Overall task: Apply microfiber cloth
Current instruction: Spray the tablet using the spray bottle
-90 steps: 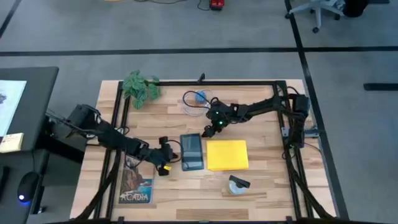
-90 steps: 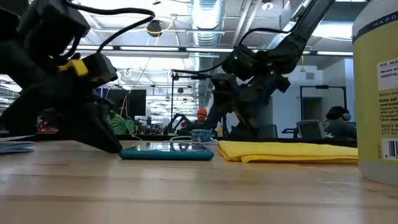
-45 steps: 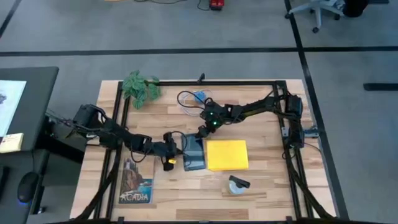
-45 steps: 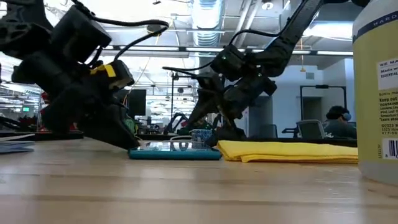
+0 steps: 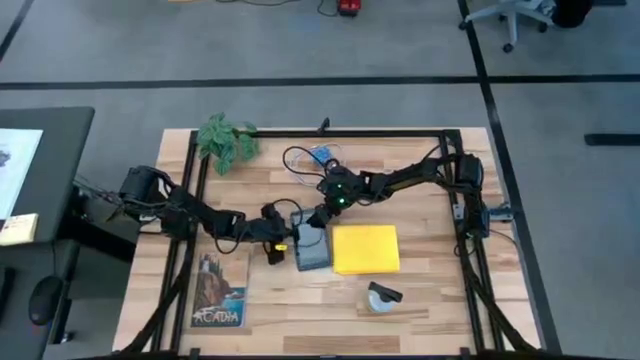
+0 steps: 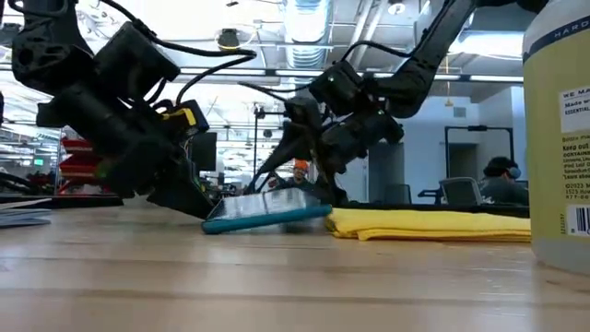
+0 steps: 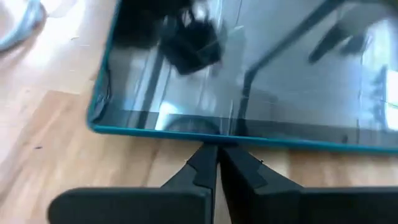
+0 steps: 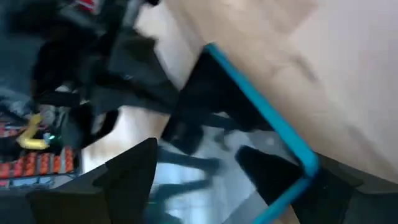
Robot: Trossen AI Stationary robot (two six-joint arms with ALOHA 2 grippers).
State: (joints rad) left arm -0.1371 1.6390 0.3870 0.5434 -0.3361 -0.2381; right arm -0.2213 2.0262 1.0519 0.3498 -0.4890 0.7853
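Yellow and folded flat, the cloth (image 5: 365, 249) lies on the wooden table (image 5: 420, 300) a little toward the near edge from the middle, untouched by either arm. Just beside it, on its left-arm side, sits the tablet (image 5: 310, 246), a dark slab with a teal rim. In the low view the tablet (image 6: 267, 212) is tilted: its edge nearest the cloth (image 6: 429, 225) is raised, while its far edge rests on the wood by the left gripper (image 6: 198, 198).

Both arms are busy with the tablet, not the cloth. The left gripper (image 5: 280, 243) meets the tablet's outer edge; in its wrist view the two fingers (image 7: 202, 168) are pressed together with only a hairline between them, tips butted against the teal rim (image 7: 236, 129), bracing rather than pinching. The right gripper (image 5: 318, 215) comes in from the far side over the tablet's far end; its wrist view shows the fingers (image 8: 134, 168) spread wide with the teal corner (image 8: 308, 165) between them, so it looks to be levering or grasping that edge. Whether it has firm contact I cannot tell.

The step in hand seems to be tipping or repositioning the tablet ahead of the wiping itself, so the task is at an early stage. The next move likely calls for the tablet to be settled and held steady by one arm, freeing the other to reach the cloth, pinch an edge and draw it over the screen. A slip at the tilted edge is the risk.
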